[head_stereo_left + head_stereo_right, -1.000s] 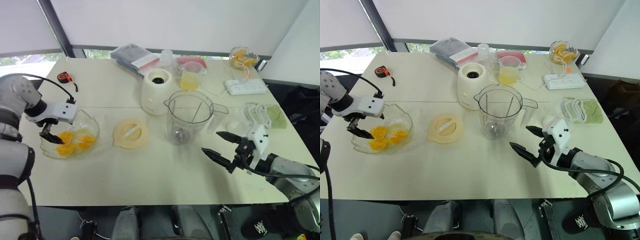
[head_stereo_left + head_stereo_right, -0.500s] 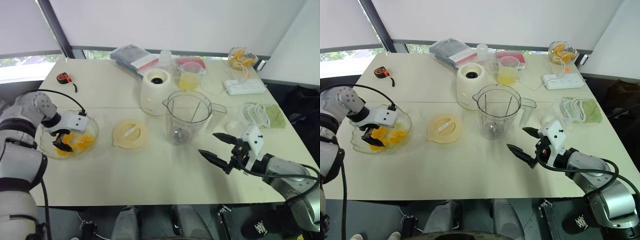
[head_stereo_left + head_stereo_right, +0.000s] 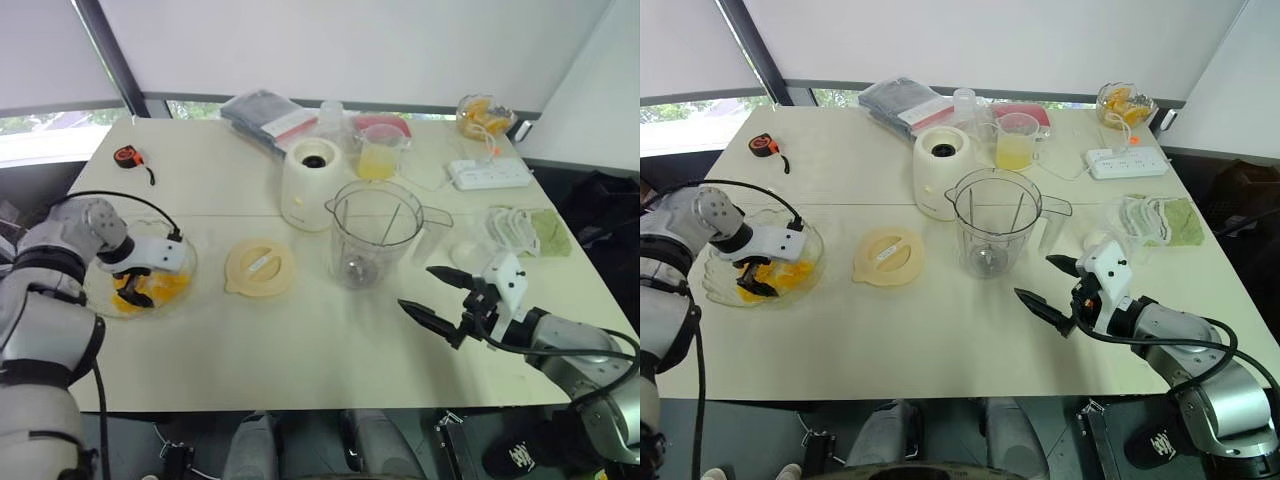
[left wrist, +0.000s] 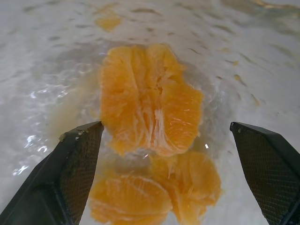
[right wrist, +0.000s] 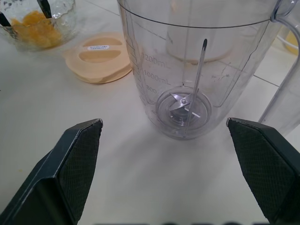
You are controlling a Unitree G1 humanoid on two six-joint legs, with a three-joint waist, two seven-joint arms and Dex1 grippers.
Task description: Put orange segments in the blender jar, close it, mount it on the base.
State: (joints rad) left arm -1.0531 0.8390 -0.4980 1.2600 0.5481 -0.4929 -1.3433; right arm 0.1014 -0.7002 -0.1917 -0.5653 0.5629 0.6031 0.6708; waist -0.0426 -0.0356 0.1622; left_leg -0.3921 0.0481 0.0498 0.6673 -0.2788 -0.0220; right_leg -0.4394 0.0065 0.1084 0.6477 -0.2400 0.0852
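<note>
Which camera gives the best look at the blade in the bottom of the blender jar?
The right wrist view: it looks straight through the clear blender jar wall, and the blade is large and sharp between the right gripper's open fingers. Both eye views show the blade only as a small grey spot seen from above.

one blender jar (image 3: 377, 232), one base (image 3: 312, 183), one lid (image 3: 261, 266), two bowls (image 3: 182, 262)

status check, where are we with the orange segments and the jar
Left gripper open, down in the glass bowl astride the orange segments, none gripped. Right gripper open, facing the empty blender jar. Lid off, nothing blocking.
</note>
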